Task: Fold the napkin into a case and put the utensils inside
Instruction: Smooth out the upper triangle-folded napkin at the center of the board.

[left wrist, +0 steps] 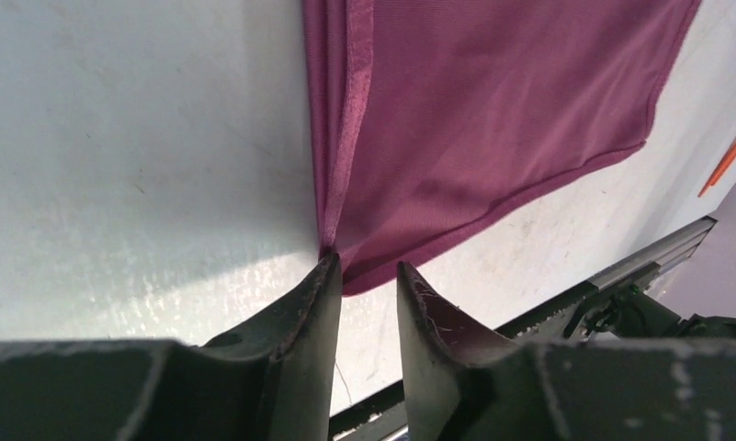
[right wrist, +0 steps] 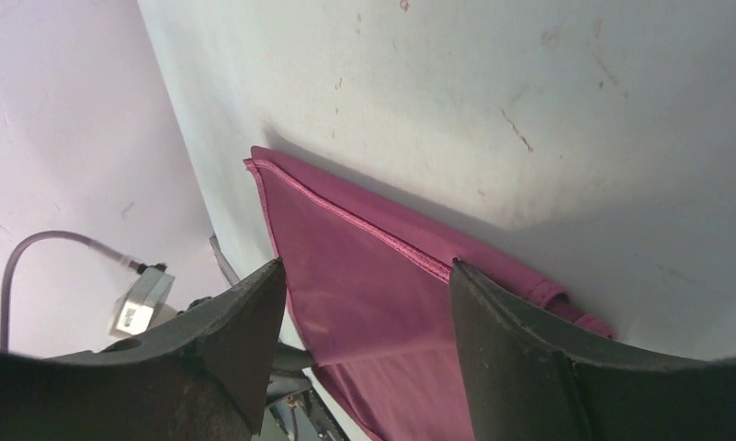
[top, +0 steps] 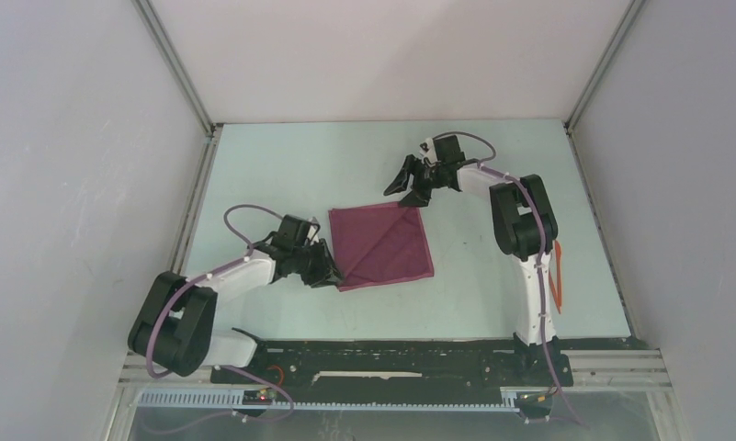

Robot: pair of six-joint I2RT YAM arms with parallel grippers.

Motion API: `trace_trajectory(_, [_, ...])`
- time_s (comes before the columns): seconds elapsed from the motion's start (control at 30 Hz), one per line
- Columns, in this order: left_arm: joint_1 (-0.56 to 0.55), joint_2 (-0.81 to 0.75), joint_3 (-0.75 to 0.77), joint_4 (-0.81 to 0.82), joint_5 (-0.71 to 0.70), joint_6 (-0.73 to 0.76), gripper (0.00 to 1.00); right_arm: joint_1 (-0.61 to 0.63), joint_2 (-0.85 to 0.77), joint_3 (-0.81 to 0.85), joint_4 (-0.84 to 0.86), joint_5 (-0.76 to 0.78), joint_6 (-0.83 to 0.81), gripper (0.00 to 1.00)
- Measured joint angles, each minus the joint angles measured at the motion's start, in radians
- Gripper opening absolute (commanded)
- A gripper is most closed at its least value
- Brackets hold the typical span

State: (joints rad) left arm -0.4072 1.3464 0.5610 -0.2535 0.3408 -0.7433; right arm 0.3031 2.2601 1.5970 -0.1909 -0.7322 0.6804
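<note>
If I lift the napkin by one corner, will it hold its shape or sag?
Likely floppy: the napkin is thin cloth lying flat, with a soft ridge bunched up near the left gripper. Lifted by a corner, it would probably drape and trail. It is probably light too. A diagonal crease shows in the top view, so it may keep folds, though only loosely.

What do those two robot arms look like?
The left arm and right arm are white tubes with chunky black joints, each trailing a purple cable. The left pincer and right pincer are black, with two curved, tapering fingers.
</note>
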Motion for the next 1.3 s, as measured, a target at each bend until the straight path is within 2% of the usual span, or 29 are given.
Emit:
trace_trajectory(0.2, [0.004,-0.072,0.090,-0.071,0.017,0.002,0.51,0.000,0.026,0.103,-0.085,0.013,-0.054,0.76])
trace_trajectory(0.37, [0.054,-0.100,0.174,-0.082,0.038,0.007,0.56,0.006,0.017,0.226,-0.185,0.066,-0.138,0.77])
trace_trajectory(0.47, [0.124,-0.040,0.243,-0.105,0.031,0.026,0.55,0.017,-0.029,0.211,-0.240,0.100,-0.179,0.77])
trace_trajectory(0.6, [0.179,0.127,0.401,-0.143,-0.024,0.058,0.40,0.031,-0.145,0.056,-0.247,0.130,-0.197,0.75])
trace_trajectory(0.87, [0.183,0.468,0.780,-0.222,-0.123,0.099,0.43,0.077,-0.260,-0.192,-0.198,0.127,-0.185,0.72])
trace_trajectory(1.0, [0.186,0.599,0.945,-0.277,-0.144,0.163,0.36,0.143,-0.261,-0.232,-0.192,0.130,-0.186,0.70])
trace_trajectory(1.17, [0.192,0.678,1.010,-0.336,-0.126,0.231,0.38,0.199,-0.278,-0.268,-0.171,0.126,-0.186,0.69])
trace_trajectory(1.3, [0.196,0.698,1.014,-0.386,-0.118,0.272,0.35,0.188,-0.299,-0.293,-0.163,0.126,-0.186,0.69])
